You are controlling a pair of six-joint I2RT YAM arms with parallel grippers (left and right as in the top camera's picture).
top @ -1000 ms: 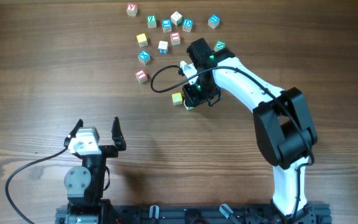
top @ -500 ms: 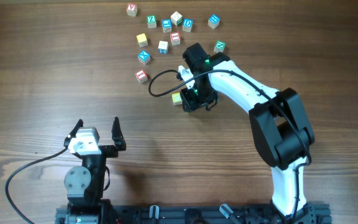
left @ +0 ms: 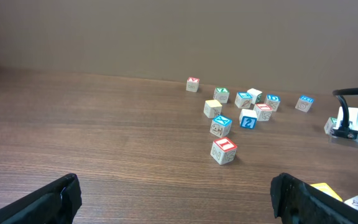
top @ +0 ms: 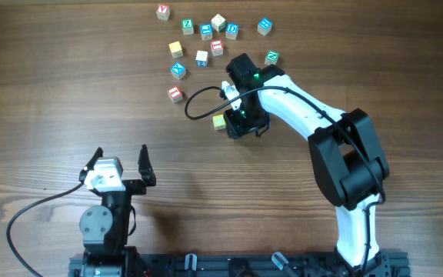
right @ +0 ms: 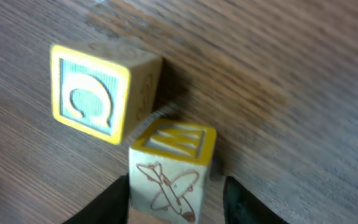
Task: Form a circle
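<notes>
My right gripper (top: 241, 123) stands low over the table near the middle. In the right wrist view a yellow-edged cube with an airplane drawing (right: 169, 174) sits between the right gripper's (right: 176, 202) fingers. The left finger is against the cube and the right finger stands apart with a gap, so the gripper is open. A yellow C cube (right: 98, 93) lies just beside it, seen as a yellow cube (top: 219, 121) from above. No circle shows; the other cubes lie loose. My left gripper (top: 120, 163) rests open and empty near the front, its fingers wide apart in the left wrist view (left: 179, 205).
Several letter cubes are scattered at the back, among them a red cube (top: 175, 94), a blue cube (top: 178, 70), a yellow cube (top: 175, 49) and a green cube (top: 271, 57). A black cable (top: 198, 100) loops off the right wrist.
The right arm shifted a little to the left, uncovering the green cube at the back, then stood still. The yellow cube beside it and the left arm have not moved.
</notes>
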